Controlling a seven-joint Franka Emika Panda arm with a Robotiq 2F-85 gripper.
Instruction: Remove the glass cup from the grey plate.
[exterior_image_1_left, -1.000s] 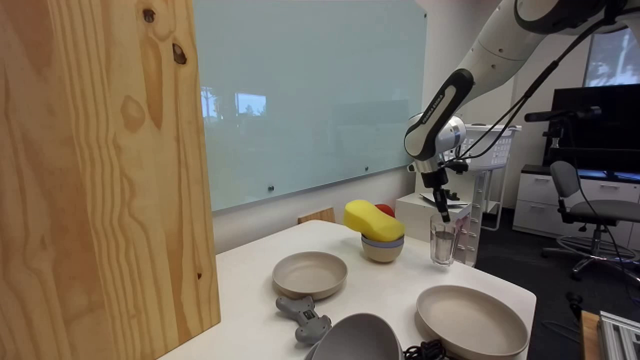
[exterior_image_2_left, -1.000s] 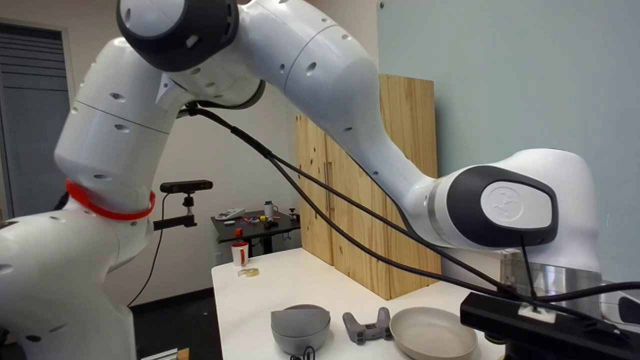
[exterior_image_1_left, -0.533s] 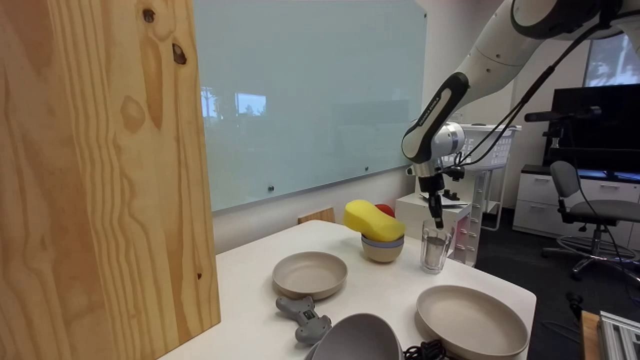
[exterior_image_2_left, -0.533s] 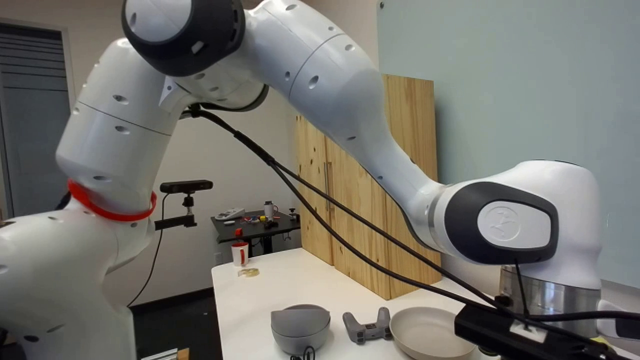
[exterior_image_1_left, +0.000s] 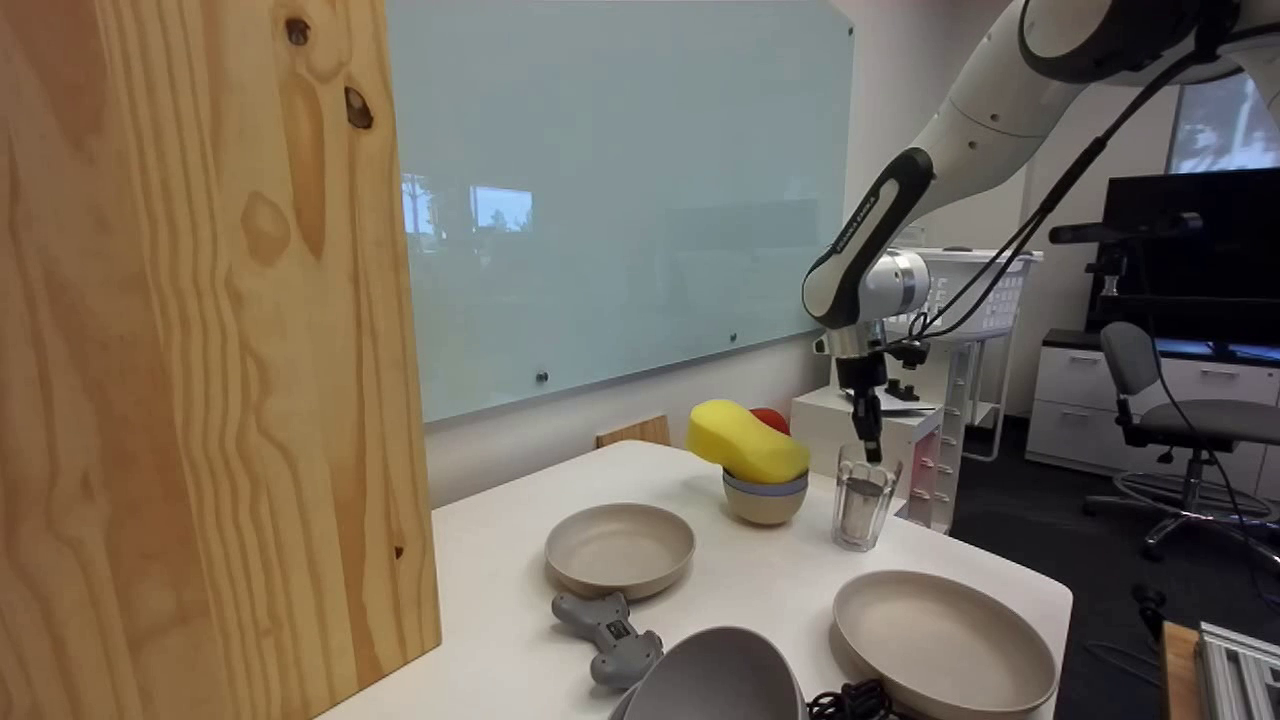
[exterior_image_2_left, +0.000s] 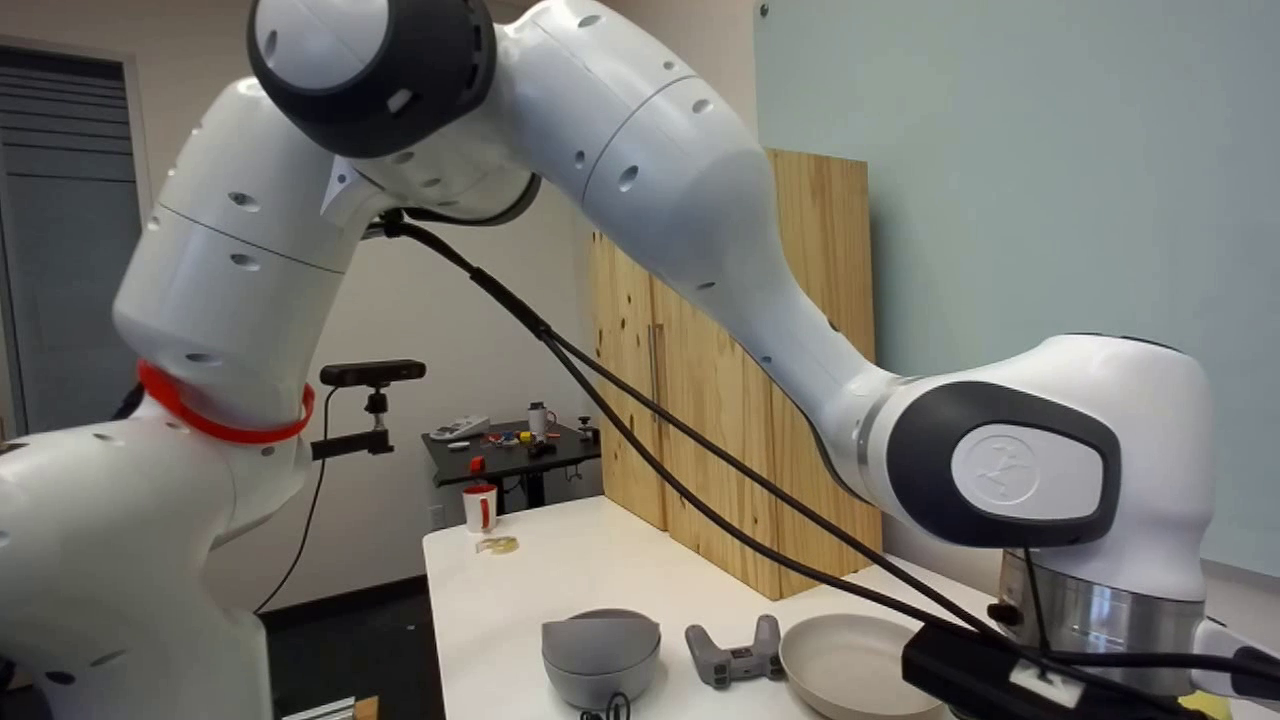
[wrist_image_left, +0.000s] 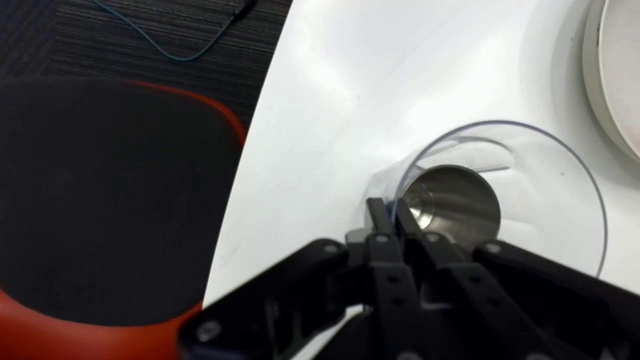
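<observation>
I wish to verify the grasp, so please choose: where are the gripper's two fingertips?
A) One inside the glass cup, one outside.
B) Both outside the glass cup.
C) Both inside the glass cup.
A, because in the wrist view the rim of the glass cup passes between the two fingertips of the gripper.

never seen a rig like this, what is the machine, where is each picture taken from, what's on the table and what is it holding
This is a white robot arm ending in a two-fingered black tool. Two pictures are exterior views, looking at the scene from different places; the close-up is the wrist view, taken from the arm itself. The tool pinches the wall of a glass cup, one finger inside and one outside; a shiny metal object sits inside the glass. On the white table are a wide grey plate, a smaller shallow dish, a game controller, a dark grey bowl and a small tan bowl with something yellow on it.
</observation>
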